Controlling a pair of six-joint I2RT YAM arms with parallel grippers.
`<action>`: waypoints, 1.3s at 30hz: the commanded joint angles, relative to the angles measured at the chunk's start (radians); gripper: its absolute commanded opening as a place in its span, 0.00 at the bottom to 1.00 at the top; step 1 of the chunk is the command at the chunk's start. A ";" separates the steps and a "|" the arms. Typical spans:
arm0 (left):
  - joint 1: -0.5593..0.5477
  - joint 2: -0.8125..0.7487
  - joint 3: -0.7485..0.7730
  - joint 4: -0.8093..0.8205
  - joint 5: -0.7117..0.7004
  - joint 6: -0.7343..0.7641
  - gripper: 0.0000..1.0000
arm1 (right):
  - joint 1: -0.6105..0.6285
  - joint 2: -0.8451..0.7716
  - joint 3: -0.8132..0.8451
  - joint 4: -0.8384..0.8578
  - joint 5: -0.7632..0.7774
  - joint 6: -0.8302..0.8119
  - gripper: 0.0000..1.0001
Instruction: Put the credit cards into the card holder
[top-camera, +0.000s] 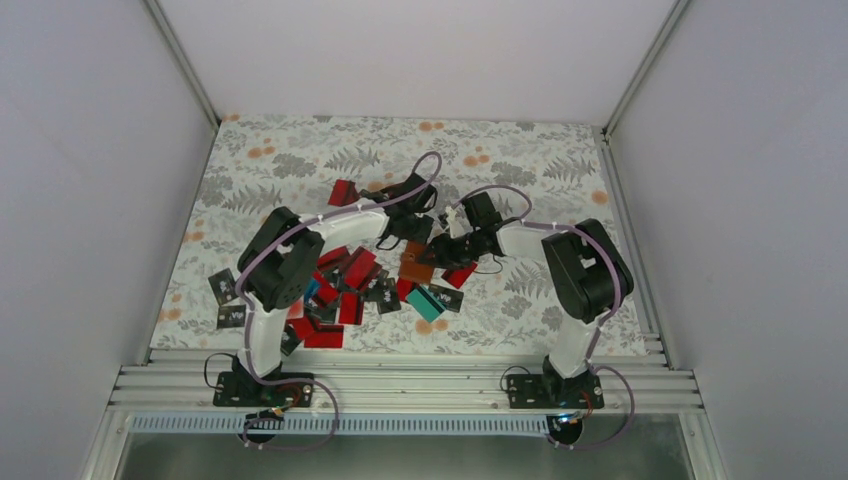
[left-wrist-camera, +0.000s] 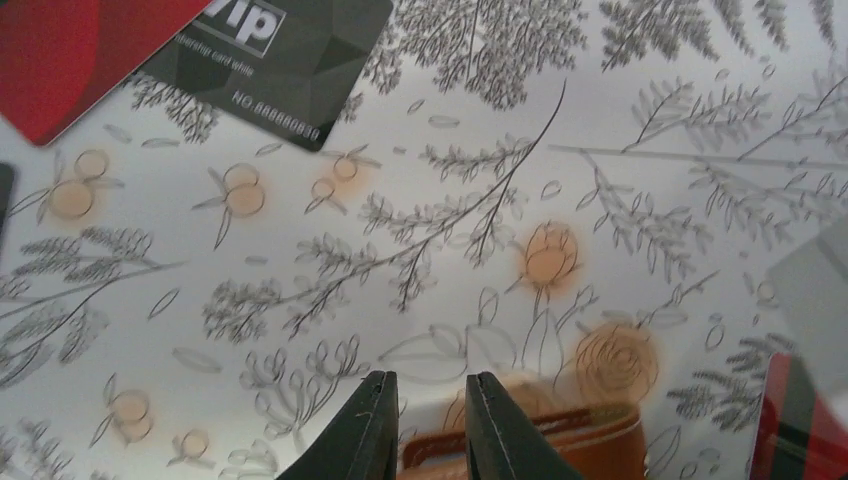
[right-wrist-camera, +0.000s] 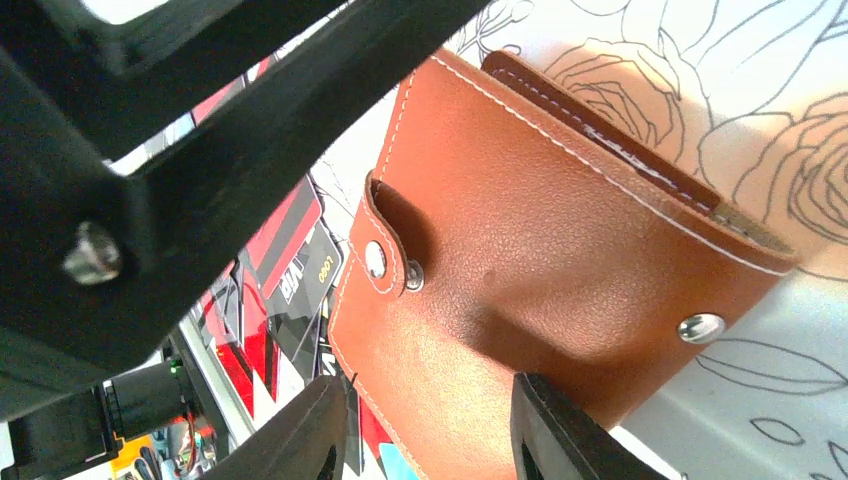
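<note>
Step in hand: getting the card holder (right-wrist-camera: 540, 250) secured and opened. It's folded shut, so I judge loading hasn't begun. The holder is mid-table (top-camera: 300, 160) between the two arms, at the right fringe of the scattered credit cards (top-camera: 345, 285), outer leather facing up, one edge tilted off the cloth. The right tool (right-wrist-camera: 435, 430) straddles its lower corner at medium width, fingers against the leather, which looks like a grip on the holder. The left tool (left-wrist-camera: 430, 425) hangs just over the holder's edge, gap narrow, nothing visibly between the fingers. Next move as I read it: left catches the flap and folds it open while right pins the body, then pick a card lying apart from the overlapped heap
</note>
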 joint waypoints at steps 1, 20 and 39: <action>-0.017 -0.073 -0.002 -0.097 -0.072 0.052 0.20 | 0.003 -0.032 0.001 -0.078 0.056 0.006 0.43; -0.155 -0.268 -0.188 -0.308 0.020 -0.229 0.20 | -0.048 0.009 0.152 -0.130 0.150 -0.041 0.41; -0.154 -0.225 -0.291 -0.172 -0.008 -0.288 0.18 | -0.054 0.051 0.077 -0.134 0.124 -0.080 0.41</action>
